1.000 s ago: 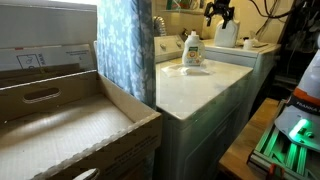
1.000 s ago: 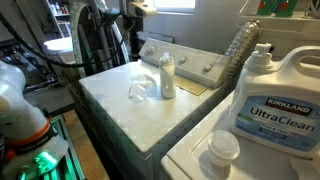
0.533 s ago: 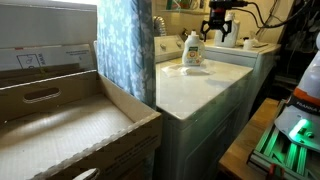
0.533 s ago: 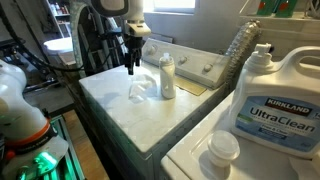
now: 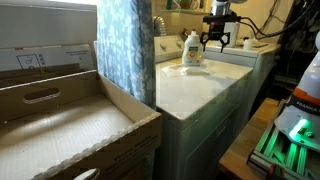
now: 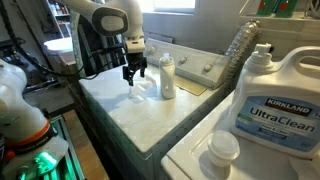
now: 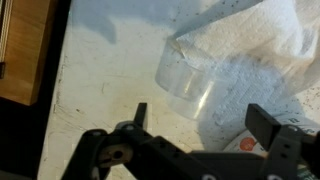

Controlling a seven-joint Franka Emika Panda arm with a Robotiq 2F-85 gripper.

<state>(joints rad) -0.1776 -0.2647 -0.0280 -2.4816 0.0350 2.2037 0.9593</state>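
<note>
A clear plastic cup (image 6: 140, 90) lies on its side on the white washer top (image 6: 120, 115), next to a small upright white detergent bottle (image 6: 167, 76) with an orange label. My gripper (image 6: 134, 72) hangs just above the cup, open, with nothing between its fingers. In the wrist view the cup (image 7: 185, 85) lies just ahead of the open gripper (image 7: 205, 125), and a bit of the orange label (image 7: 245, 146) shows near the right finger (image 7: 268, 125). In an exterior view the gripper (image 5: 216, 38) is right of the bottle (image 5: 192, 48).
A large Kirkland detergent jug (image 6: 270, 90) and a white cap (image 6: 222, 150) stand on the neighbouring machine. The washer's control panel (image 6: 200, 66) rises behind the bottle. A blue curtain (image 5: 125, 50) and an open box (image 5: 60, 125) flank the washer.
The arm has come down from high above the washer to just over the clear cup beside the bottle. The jaws have stayed open.
</note>
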